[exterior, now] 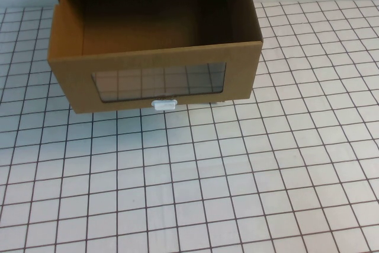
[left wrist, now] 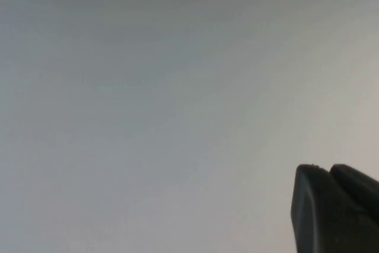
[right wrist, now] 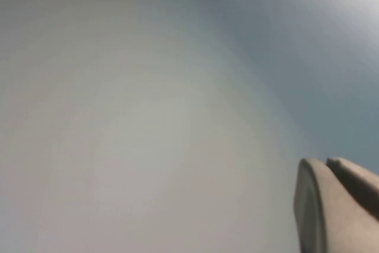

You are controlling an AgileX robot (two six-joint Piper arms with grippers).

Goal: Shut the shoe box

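Though open, shoe box (exterior: 155,57) beyond both end effectors (left wrist: 323,173) (right wrist: 325,167).

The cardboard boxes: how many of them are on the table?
1. The shoe box stands at the table's far edge, its drawer pulled out toward the robot. The left gripper and right gripper face a blank surface, away from it.

Box (exterior: 155,51): matt brown cardboard, smooth faces. Window (exterior: 160,80): clear glossy film, gridlines showed through. Tab (exterior: 164,104): white plastic, slight sheen. Table (exterior: 237,182): matt white surface, dark printed grid. Left gripper (left wrist: 328,173), right gripper (right wrist: 325,164): dark matt plastic.
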